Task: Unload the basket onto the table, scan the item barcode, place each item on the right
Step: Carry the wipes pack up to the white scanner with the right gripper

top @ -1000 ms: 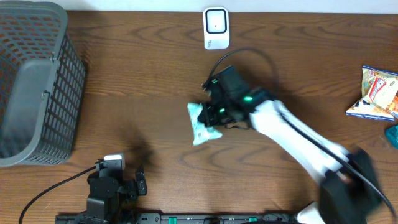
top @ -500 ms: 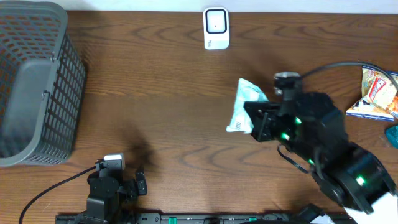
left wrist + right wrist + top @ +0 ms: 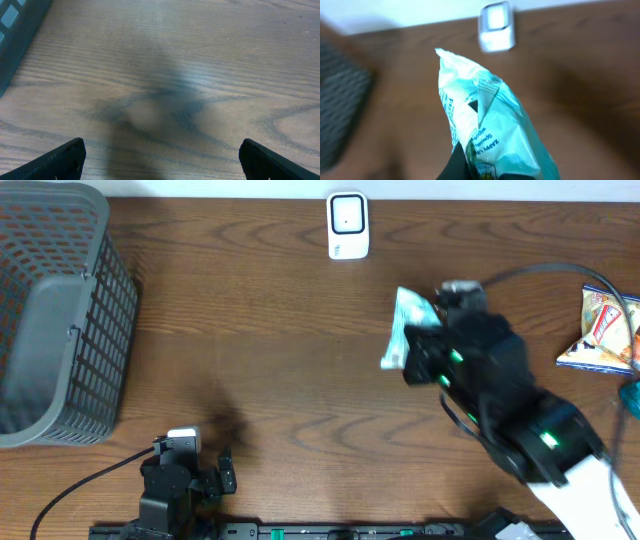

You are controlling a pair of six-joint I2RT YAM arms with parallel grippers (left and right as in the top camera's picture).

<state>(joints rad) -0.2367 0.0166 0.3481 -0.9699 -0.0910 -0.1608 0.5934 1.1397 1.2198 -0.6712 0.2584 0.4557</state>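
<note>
Within the last second the right pincer (image 3: 420, 352) had swung off mid-table to the right, clamped tight on the tail of the teal wipes packet (image 3: 404, 328), so the pick-up looked done and only presenting the barcode remained. The packet stuck out ahead of the closed jaws, the white scanner (image 3: 348, 225) farther ahead beyond its tip, well apart. The left pincer (image 3: 161, 159) hung spread wide, holding nothing.

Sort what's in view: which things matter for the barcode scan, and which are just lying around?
For the job:
- teal-and-white packet, held in the right jaws
- white scanner at the table's far edge

Lying about:
- grey basket
- orange snack packet
- teal item at the right edge
</note>
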